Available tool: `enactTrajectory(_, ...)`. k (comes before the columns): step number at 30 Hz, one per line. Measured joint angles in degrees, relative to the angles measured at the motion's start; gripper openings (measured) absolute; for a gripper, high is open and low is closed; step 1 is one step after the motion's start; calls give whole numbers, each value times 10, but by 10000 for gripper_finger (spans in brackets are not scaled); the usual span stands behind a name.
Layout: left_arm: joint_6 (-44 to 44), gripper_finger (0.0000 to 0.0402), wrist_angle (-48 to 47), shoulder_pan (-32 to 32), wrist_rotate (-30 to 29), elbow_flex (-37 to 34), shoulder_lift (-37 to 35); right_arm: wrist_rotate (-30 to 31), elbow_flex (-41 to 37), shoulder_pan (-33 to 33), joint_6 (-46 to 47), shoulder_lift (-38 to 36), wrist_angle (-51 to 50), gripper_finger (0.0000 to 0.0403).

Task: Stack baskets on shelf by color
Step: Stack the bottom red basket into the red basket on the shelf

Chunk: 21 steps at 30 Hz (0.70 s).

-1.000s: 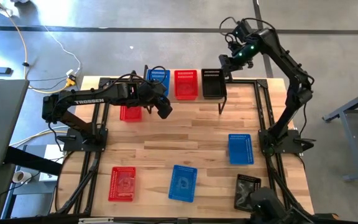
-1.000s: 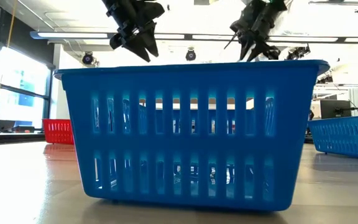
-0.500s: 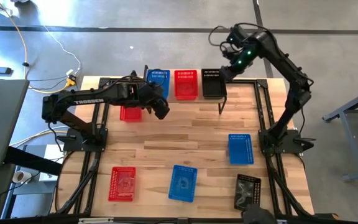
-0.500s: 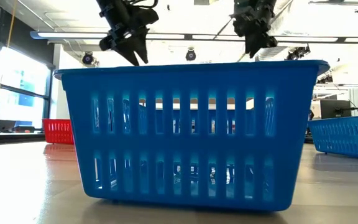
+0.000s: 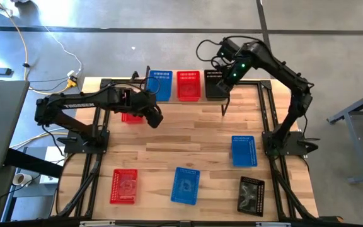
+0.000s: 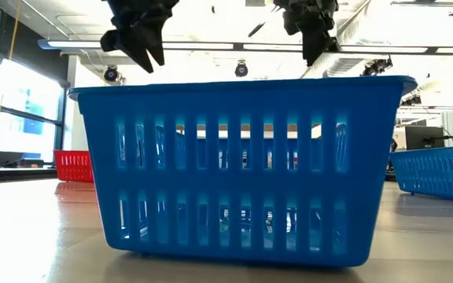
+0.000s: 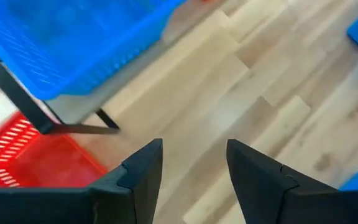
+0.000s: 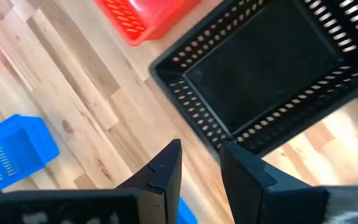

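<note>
On the shelf [image 5: 174,89] at the table's far edge stand a blue basket [image 5: 161,84], a red basket [image 5: 189,85] and a black basket [image 5: 215,83], side by side on their bases. Another red basket [image 5: 130,116] lies on the table in front of the shelf's left end. My left gripper [image 7: 194,168] hangs open above the table just right of that red basket, holding nothing. My right gripper [image 8: 201,165] hovers open over the near edge of the shelf's black basket [image 8: 260,81], its fingers pointing down with nothing between them.
On the near half of the table lie a red basket [image 5: 124,186], a blue basket [image 5: 186,185] that fills the low view [image 6: 238,173], a black basket [image 5: 251,195], and a blue basket [image 5: 243,151] at the right. The shelf's black leg [image 5: 224,108] stands below my right gripper.
My right gripper has moved toward the table's near side, above the black basket, rolling about its own axis. My left gripper has drawn back toward the table's left, away from the shelf's blue basket. Neither has changed its opening.
</note>
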Motion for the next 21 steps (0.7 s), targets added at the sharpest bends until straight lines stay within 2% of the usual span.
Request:
enactTrajectory(5, -43, 170, 0, -27, 31, 0, 0, 18, 0, 29, 38, 0, 0, 96)
enactTrajectory(12, -102, 170, -4, -78, 33, 0, 0, 23, 0, 65, 68, 0, 1, 96)
enactTrajectory(21, -99, 170, -99, -182, 55, 0, -2, 23, 0, 112, 91, 0, 0, 96)
